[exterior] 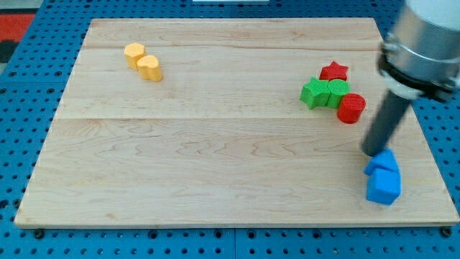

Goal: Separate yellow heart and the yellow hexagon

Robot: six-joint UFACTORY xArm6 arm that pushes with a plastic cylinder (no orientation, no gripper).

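Item 1, nearest the view's bottom right: two blue blocks, touching. The lower blue block (383,187) looked roughly cube-like; the upper blue block (382,162) sat against its top edge, shape not clear.

Item 2: my tip (373,152), the lower end of a plain dark rod, stood at the upper left edge of the upper blue block, touching or just beside it; which of the two could not be told. The tool carried no jaws at all, so nothing was spread, pressed together or pinched.

Item 3, farther up on the view's right: a cluster of four. The red cylinder (351,108) lay at the lower right, two green blocks (315,93) and (337,93) stood side by side and touching, and the red star (334,70) sat just behind them.

Item 4, farthest, at the view's upper left of the table (215,180): the yellow heart (150,68) and the yellow hexagon (134,52), pressed against each other, the hexagon behind and to the left.

Status, as judged: the separation was not yet done; the pair lay untouched and well apart from the tip. The step in hand was the approach. The next move called for a long crossing toward the upper left, clear of the red and green cluster, then a push on one yellow block along the line away from its partner.
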